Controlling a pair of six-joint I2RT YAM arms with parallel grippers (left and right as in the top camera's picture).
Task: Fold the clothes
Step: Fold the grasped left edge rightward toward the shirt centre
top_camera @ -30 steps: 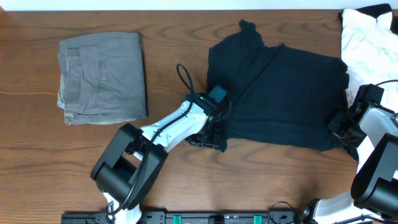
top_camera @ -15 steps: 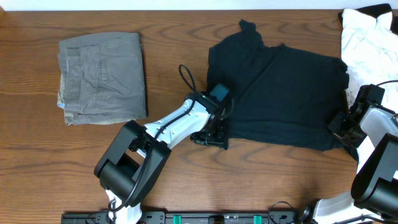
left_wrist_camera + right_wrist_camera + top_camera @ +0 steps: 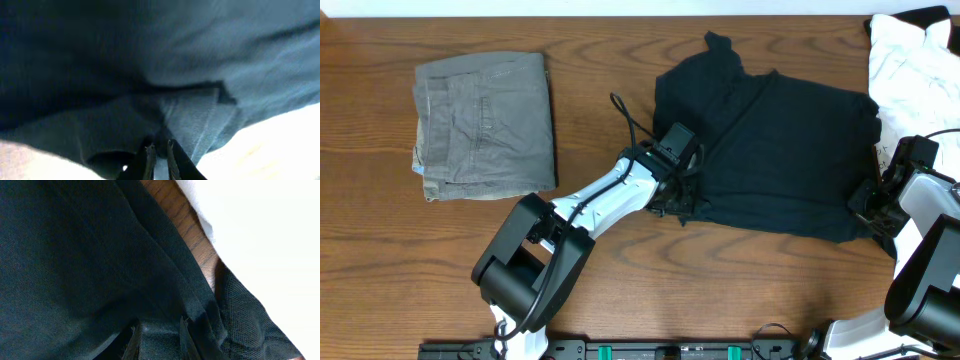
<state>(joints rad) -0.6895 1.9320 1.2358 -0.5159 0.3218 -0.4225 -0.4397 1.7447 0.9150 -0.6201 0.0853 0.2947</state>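
Note:
The black T-shirt [image 3: 770, 150] lies spread on the right half of the table, with one sleeve pointing to the far edge. My left gripper [image 3: 685, 205] is at the shirt's near left corner. In the left wrist view it [image 3: 160, 150] is shut on a bunched fold of the black T-shirt [image 3: 190, 115], lifted off the table. My right gripper [image 3: 870, 205] is at the near right corner. In the right wrist view it [image 3: 160, 337] is part open on the black T-shirt [image 3: 75, 255], with an open gap between the fingers.
Folded grey-green trousers [image 3: 485, 125] lie at the far left. A white garment [image 3: 910, 70] is heaped at the far right, close beside my right arm; it [image 3: 270, 245] also fills the right side of the right wrist view. Bare wooden table [image 3: 740, 290] runs along the near edge.
My left gripper has moved away from the near edge and to the right, drawing the shirt's near left corner inward over the fabric. The right arm has not moved.

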